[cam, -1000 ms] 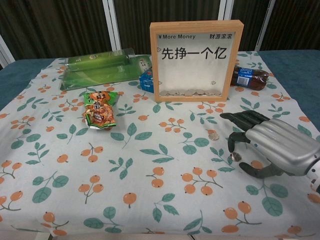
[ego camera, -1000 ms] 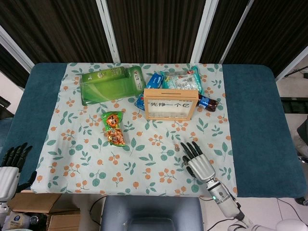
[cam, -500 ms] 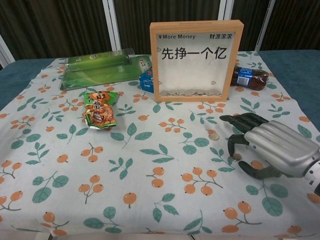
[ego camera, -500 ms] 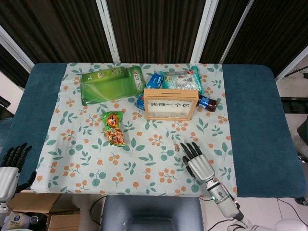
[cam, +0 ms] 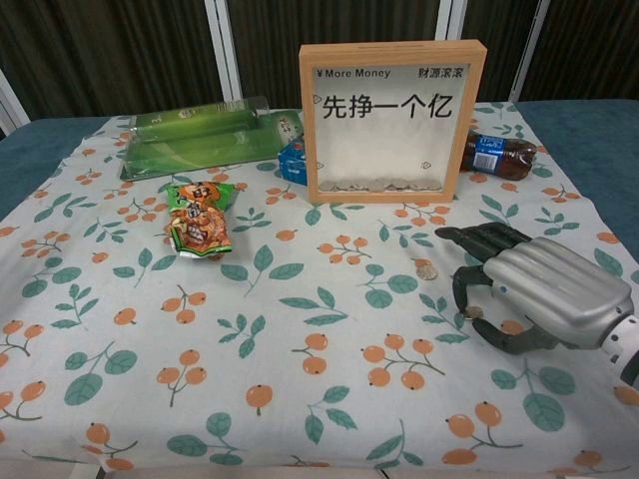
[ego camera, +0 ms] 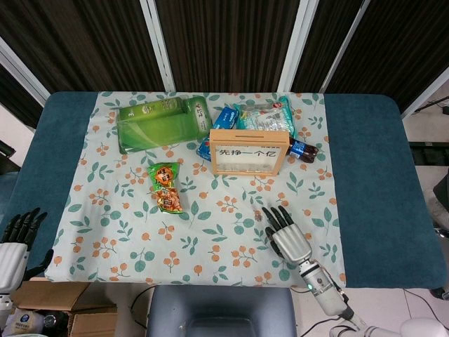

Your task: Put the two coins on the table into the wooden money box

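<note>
The right hand rests palm down on the floral cloth covering the blue counter, at about 4 o'clock from the wooden-framed, glass-fronted money box. Its dark index finger and thumb are closing on a small coin, the other fingers stretched out. One small round silver coin lies flat on the cloth at 9 o'clock from those fingertips, just beside them. The second small coin lies between the tips of the index finger and thumb, near 7 o'clock from the hand's front edge; whether it is firmly gripped yet cannot be told. In the head view only one coin shows as a small speck just left of the fingers.

The money box stands upright at 12 o'clock on the cloth, with a row of coins visible along its bottom behind the glass. A green plastic tray pack lies at 10 o'clock from it, an orange-and-green snack packet at 8 o'clock, and a dark bottle with a blue label lies on its side at 3 o'clock, just behind the frame.

The left hand hangs off the counter's 8 o'clock corner, fingers slightly apart and holding nothing.
</note>
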Available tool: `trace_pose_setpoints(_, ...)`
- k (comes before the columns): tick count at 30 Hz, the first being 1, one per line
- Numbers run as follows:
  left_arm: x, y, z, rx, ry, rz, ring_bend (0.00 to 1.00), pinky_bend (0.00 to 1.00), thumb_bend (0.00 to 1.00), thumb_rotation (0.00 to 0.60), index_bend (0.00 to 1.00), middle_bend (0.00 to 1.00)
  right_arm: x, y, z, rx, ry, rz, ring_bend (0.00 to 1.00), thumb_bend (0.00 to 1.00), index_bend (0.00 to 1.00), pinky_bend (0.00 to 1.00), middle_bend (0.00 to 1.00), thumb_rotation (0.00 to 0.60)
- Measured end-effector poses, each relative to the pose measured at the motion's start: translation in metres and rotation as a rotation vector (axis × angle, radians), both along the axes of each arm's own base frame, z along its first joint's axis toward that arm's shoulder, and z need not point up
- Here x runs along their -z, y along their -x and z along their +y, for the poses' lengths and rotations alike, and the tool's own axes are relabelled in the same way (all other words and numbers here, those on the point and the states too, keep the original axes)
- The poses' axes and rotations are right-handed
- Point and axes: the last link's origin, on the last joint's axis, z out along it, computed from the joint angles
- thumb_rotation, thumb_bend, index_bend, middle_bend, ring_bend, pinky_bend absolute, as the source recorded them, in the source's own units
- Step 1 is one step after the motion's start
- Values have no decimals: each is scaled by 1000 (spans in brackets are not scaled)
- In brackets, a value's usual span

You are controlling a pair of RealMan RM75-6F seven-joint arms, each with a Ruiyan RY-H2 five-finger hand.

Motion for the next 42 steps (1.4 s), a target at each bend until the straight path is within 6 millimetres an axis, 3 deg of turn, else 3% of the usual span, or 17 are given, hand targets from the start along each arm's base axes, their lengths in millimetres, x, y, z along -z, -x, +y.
trace_pose_setpoints(17, 0, 3, -1, 1, -3, -9, 0, 47, 379, 600, 0, 0, 2, -4, 0, -14, 6, -12, 0, 388, 659, 0, 0, 600)
trace_pose_setpoints(42, 1, 3, 1, -1, 6, -14, 0, 47, 378, 600, 0, 0, 1, -5, -2, -47, 40, -25, 0, 608, 649, 0, 104, 600)
